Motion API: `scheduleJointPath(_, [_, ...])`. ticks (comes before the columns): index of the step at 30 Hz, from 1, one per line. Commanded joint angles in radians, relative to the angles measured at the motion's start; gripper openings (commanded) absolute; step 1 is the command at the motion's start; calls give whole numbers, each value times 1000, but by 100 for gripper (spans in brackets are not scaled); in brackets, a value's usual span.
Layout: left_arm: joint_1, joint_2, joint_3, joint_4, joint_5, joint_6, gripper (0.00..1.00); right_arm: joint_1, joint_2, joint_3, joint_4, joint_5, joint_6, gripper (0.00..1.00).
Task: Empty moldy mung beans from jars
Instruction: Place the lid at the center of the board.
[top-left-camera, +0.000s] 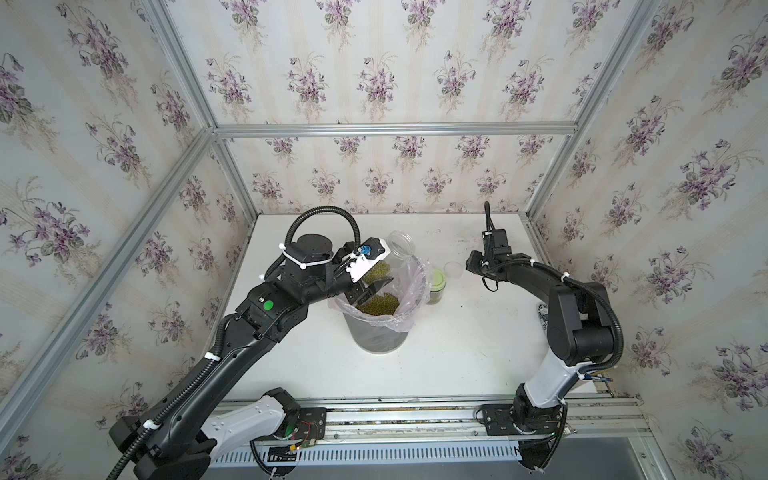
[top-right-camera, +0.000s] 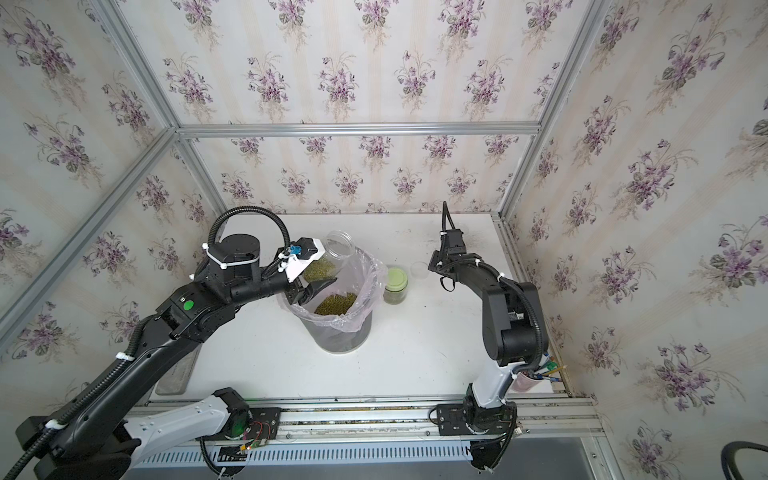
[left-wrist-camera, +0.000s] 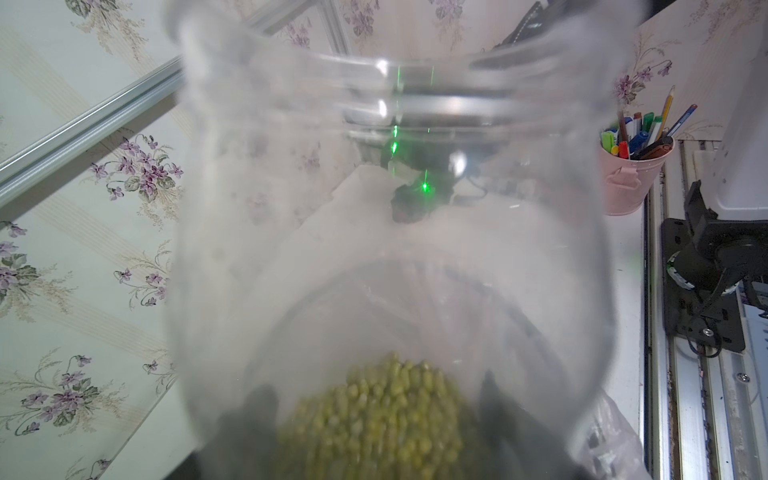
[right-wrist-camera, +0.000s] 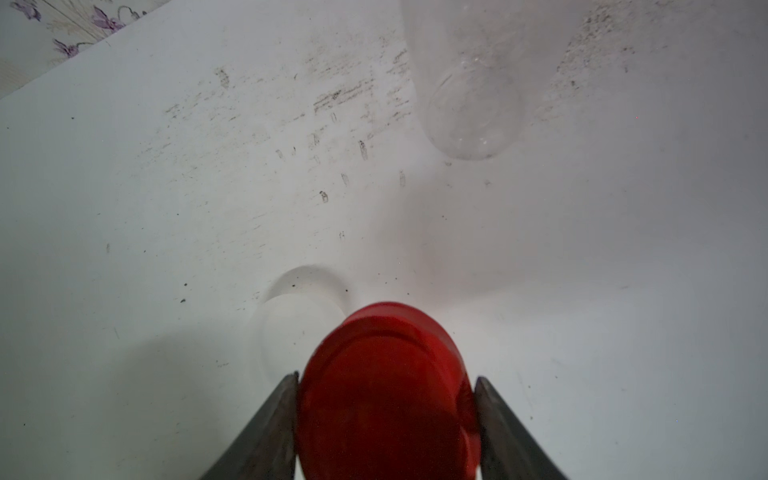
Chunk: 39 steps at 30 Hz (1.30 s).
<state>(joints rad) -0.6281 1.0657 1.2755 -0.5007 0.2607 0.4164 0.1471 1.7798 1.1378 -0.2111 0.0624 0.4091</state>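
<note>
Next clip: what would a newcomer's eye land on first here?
The left gripper holds an open clear jar, tilted, above the lined bin in the middle of the table, with mung beans piled inside the bin. Next, the red lid pinched in the right gripper, farther right.

Bins: one, the grey bin.
Jars: I count three: open jar, green-lidded jar at the grey bin's 3 o'clock, bare jar.
Lids: three: red lid, white lid, green lid.
Mung bean heaps: I see two: jar heap, bin heap.
End effectors: two: left end effector, right end effector.
Pen buckets: one, the pink bucket.
</note>
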Motion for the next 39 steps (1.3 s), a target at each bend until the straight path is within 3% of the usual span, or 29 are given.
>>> scheduleJointPath(1, [1, 2, 6, 51, 8, 1, 57, -4, 55, 49, 5, -6, -1, 58])
scheduleJointPath(22, [2, 11, 2, 51, 9, 3, 57, -37, 272, 236, -111, -50, 2, 62])
scheduleJointPath(39, [1, 1, 2, 51, 5, 4, 57, -37, 214, 219, -135, -32, 20, 73])
